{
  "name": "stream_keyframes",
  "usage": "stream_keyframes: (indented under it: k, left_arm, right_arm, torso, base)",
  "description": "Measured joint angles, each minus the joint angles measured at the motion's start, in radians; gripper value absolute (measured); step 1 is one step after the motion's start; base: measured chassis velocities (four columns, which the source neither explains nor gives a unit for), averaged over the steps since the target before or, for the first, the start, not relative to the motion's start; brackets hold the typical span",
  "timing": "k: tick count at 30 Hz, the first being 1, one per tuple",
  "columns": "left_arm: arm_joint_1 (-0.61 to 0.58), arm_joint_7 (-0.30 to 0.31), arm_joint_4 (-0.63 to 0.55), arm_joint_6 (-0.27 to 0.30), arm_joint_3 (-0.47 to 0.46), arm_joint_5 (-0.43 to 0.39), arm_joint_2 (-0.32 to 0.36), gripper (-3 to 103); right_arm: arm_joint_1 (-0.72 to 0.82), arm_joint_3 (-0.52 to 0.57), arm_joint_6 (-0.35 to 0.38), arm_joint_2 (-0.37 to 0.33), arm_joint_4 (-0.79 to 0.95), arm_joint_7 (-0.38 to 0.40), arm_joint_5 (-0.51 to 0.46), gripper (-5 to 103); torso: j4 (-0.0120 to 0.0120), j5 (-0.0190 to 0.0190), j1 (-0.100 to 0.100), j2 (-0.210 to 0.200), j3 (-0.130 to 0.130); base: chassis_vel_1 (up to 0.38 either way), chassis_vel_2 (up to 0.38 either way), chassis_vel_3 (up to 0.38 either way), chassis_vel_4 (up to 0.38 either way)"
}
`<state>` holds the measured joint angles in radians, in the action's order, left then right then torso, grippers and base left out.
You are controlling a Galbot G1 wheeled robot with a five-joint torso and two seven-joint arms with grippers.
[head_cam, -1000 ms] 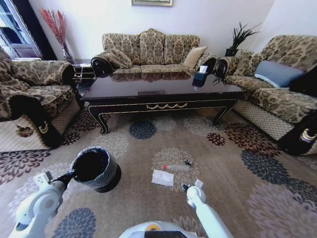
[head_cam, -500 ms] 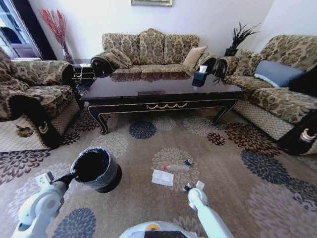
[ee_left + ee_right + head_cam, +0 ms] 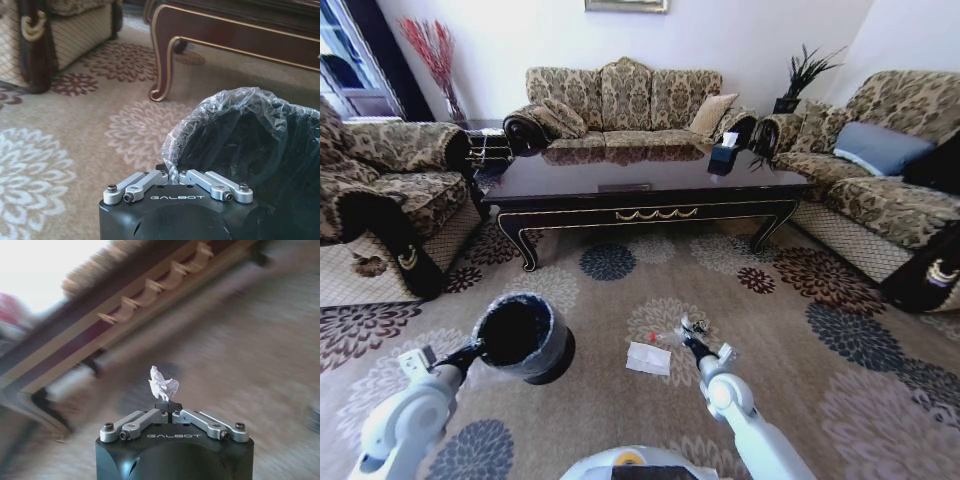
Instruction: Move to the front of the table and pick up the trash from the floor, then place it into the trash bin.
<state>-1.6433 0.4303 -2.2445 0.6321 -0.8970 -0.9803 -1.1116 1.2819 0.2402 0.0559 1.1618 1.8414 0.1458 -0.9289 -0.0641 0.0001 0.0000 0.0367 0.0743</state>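
Above the carpet (image 3: 620,300), a crumpled scrap (image 3: 162,385) is barely pinched by the right gripper (image 3: 168,407)'s closed tips, the bin (image 3: 520,335)'s rim is clamped by the left gripper (image 3: 173,176), so it could easily be dropped.

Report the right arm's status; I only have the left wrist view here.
Observer: The right tool is shut on a crumpled white scrap.
Operator: Give me its position.
Observer: It is in front of the table, to the right of the trash bin that the left tool grips by the rim.
Operator: List what lies near it.
Observer: A flat white paper square lies on the floor beside it.
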Motion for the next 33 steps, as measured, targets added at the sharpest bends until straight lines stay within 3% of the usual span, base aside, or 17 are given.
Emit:
stream_keyframes:
  k: [2, 3, 4, 7, 8, 11, 13, 14, 18, 22, 28, 33]
  left_arm:
    - [-0.002, 0.0, -0.004, 0.002, 0.015, 0.0, 0.007, 4]
    - [-0.002, 0.0, -0.004, 0.002, 0.015, 0.0, 0.007, 4]
    - [-0.002, 0.001, -0.003, 0.003, 0.032, -0.001, 0.025, 4]
    - [0.015, 0.002, 0.019, 0.003, 0.074, -0.022, 0.08, 4]
    - [0.015, 0.002, 0.019, 0.003, 0.074, -0.022, 0.08, 4]
    - [0.056, -0.001, 0.052, 0.003, 0.134, -0.037, 0.151, 4]
    - [0.113, -0.005, 0.095, 0.003, 0.214, -0.045, 0.248, 4]
    - [0.113, -0.005, 0.095, 0.003, 0.214, -0.045, 0.248, 4]
    - [0.185, -0.019, 0.16, 0.001, 0.308, -0.06, 0.384, 4]
    - [0.224, -0.021, 0.197, -0.003, 0.336, -0.082, 0.425, 4]
    - [0.295, -0.021, 0.224, -0.005, 0.37, -0.127, 0.434, 4]
    - [0.366, -0.02, 0.242, -0.012, 0.423, -0.131, 0.42, 4]
  right_arm:
    - [-0.019, -0.035, -0.051, -0.032, 0.018, -0.074, -0.005, 0]
    - [-0.019, -0.035, -0.051, -0.032, 0.018, -0.074, -0.005, 0]
    - [-0.038, -0.072, -0.103, -0.072, 0.039, -0.16, -0.021, 0]
    - [-0.089, -0.142, -0.178, -0.135, 0.068, -0.302, -0.049, 0]
    - [-0.089, -0.142, -0.178, -0.135, 0.068, -0.302, -0.049, 0]
    - [-0.159, -0.209, -0.224, -0.175, 0.06, -0.373, -0.055, 0]
    - [-0.237, -0.273, -0.263, -0.199, 0.02, -0.428, -0.056, 0]
    - [-0.237, -0.273, -0.263, -0.199, 0.02, -0.428, -0.056, 0]
    - [-0.388, -0.416, -0.286, -0.208, -0.077, -0.472, -0.066, 0]
    - [-0.52, -0.522, -0.304, -0.186, -0.174, -0.505, -0.066, 0]
    - [-0.649, -0.641, -0.319, -0.115, -0.293, -0.526, -0.057, 0]
    - [-0.667, -0.68, -0.32, -0.099, -0.289, -0.527, -0.055, 0]
  torso:
    - [0.0, 0.0, 0.0, 0.0, 0.0]
    - [0.0, 0.0, 0.0, 0.0, 0.0]
    - [-0.0001, -0.0001, 0.0, 0.0, 0.0]
    - [-0.0001, 0.0001, 0.0, 0.0, 0.0]
    - [-0.0001, 0.0001, 0.0, 0.0, 0.0]
    - [-0.0001, -0.0002, 0.0, 0.0, 0.0]
    - [-0.0003, -0.0003, 0.0, 0.0, 0.0]
    - [-0.0003, -0.0003, 0.0, 0.0, 0.0]
    - [-0.0007, -0.0003, 0.0, 0.0, 0.0]
    - [0.0007, -0.0001, 0.0, 0.0, 0.0]
    - [-0.0001, -0.0003, 0.0, 0.0, 0.0]
    - [-0.0005, -0.0002, 0.0, 0.0, 0.0]
  base:
    - [0.0, 0.0, 0.0, 0.0]
    - [0.0, 0.0, 0.0, 0.0]
    - [0.0, 0.0, 0.0, 0.0]
    - [0.0, 0.0, 0.0, 0.0]
    - [0.0, 0.0, 0.0, 0.0]
    - [0.0, 0.0, 0.0, 0.0]
    - [0.0, 0.0, 0.0, 0.0]
    - [0.0, 0.0, 0.0, 0.0]
    - [0.0, 0.0, 0.0, 0.0]
    - [0.0, 0.0, 0.0, 0.0]
    - [0.0, 0.0, 0.0, 0.0]
    - [0.0, 0.0, 0.0, 0.0]
